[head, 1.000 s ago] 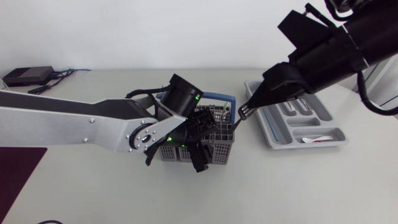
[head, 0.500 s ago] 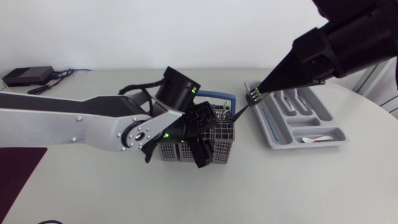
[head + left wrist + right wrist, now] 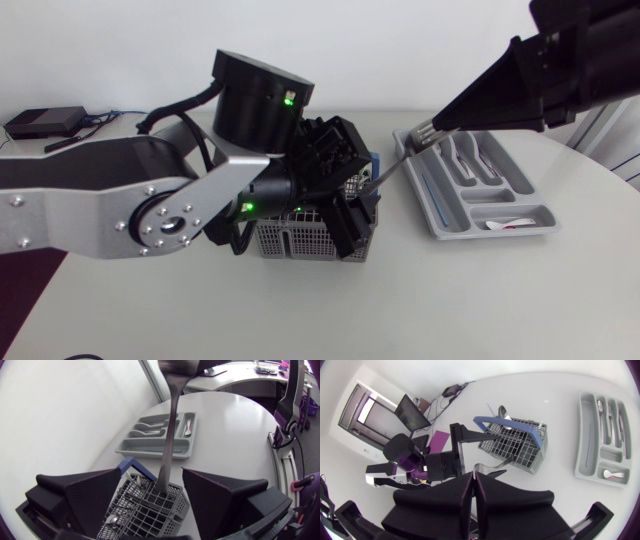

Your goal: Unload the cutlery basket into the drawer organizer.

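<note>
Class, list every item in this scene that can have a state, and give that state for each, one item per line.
Cutlery basket: upright, cutlery inside.
Drawer organizer: partly filled.
Silver utensil: tilted, lower end above the basket.
Left gripper: open, fingers on either side of the utensil.
Right gripper: shut on the utensil's upper end.
</note>
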